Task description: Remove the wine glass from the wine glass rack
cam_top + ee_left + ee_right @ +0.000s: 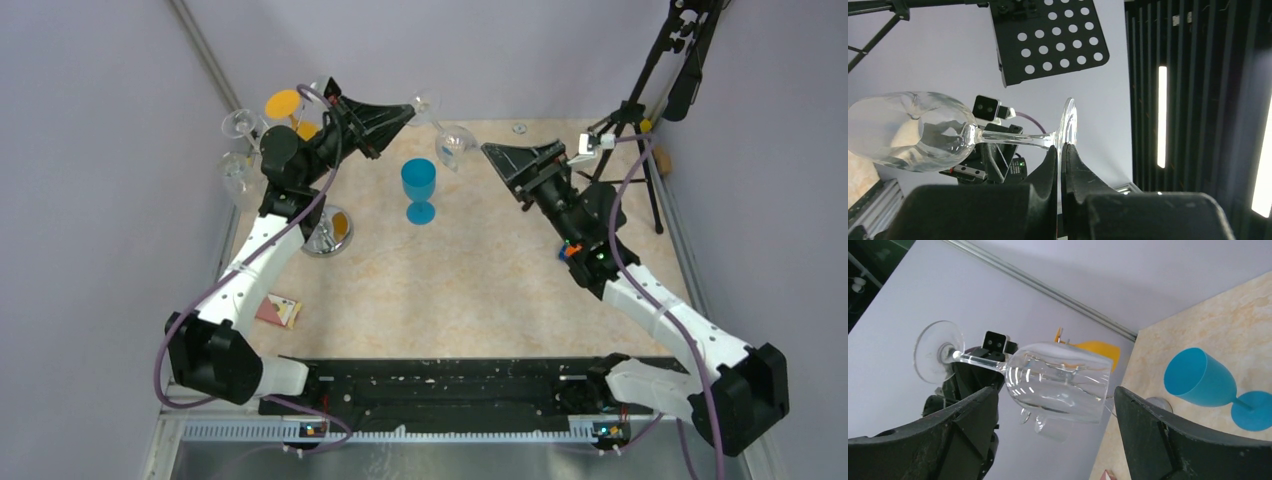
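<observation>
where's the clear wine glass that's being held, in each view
top external: wine glass at upper centre, its foot in the left claw.
left wrist: lying sideways at centre left, bowl to the left, foot rim pinched by the claw.
right wrist: centre, bowl between the fingers of the open right claw.
shared landmark: blue goblet, just below the glass in top external, far right in right wrist, absent from left wrist.

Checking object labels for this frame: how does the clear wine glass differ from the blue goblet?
The clear wine glass is transparent; the blue goblet is opaque blue. The wine glass hangs off the table, tipped sideways, its foot pinched in the left end effector; the goblet stands upright on the table, untouched. Both are stemmed with a round foot.
</observation>
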`<state>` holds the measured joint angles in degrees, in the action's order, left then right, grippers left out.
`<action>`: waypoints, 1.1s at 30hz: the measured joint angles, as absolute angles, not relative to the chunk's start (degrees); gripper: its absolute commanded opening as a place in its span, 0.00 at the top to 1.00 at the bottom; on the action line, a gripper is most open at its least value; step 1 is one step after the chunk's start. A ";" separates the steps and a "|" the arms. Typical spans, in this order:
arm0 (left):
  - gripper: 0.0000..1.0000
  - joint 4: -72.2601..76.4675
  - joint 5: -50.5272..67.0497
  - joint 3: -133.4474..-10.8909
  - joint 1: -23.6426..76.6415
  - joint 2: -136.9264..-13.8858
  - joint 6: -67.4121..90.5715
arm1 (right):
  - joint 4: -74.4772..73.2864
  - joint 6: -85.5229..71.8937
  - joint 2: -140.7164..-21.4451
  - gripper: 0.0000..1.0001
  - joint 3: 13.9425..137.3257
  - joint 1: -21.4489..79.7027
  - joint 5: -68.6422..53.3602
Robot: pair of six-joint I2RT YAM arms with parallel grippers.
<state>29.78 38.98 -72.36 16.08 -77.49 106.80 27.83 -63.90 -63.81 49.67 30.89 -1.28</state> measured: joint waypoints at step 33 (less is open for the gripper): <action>1.00 -3.29 38.13 -80.03 25.56 -74.87 86.39 | 10.02 -11.77 -67.83 0.28 71.42 31.83 -35.22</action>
<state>-3.29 38.13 -80.03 25.56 -74.87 86.39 10.02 -11.77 -67.83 71.42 31.83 -35.22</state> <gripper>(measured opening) 0.021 0.712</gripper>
